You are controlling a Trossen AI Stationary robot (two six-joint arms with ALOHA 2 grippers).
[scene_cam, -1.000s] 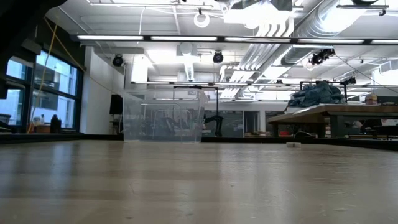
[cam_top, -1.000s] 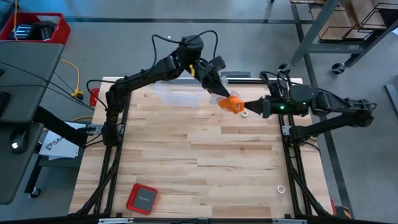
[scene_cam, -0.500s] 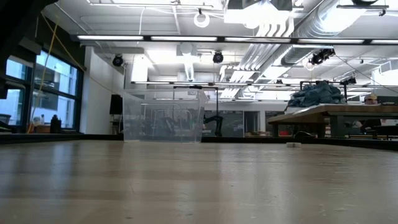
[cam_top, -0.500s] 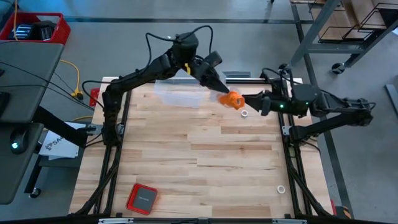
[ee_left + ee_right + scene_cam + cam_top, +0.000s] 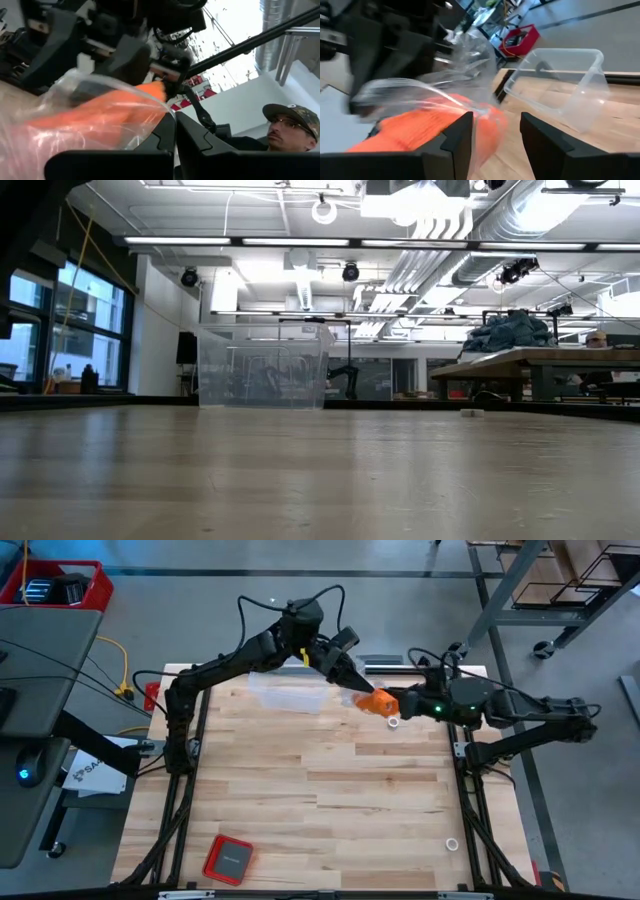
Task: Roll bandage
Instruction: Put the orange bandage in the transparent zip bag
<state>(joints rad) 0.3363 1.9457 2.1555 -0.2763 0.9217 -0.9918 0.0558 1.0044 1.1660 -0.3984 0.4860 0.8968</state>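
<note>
Where bandage point(image 5: 375, 702) hangs, clear bin point(image 5: 290, 692), red case point(image 5: 228, 859)

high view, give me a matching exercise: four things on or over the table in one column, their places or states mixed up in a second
Things:
1. bandage
2. red case
3. clear bin
4. right gripper

Places or states:
A. near the table's front left corner
B. open, beside the orange bundle
C. held up by the shut left gripper
D. on the table's far side, under the left arm

Pairs: 1-C, 2-A, 3-D, 4-B
</note>
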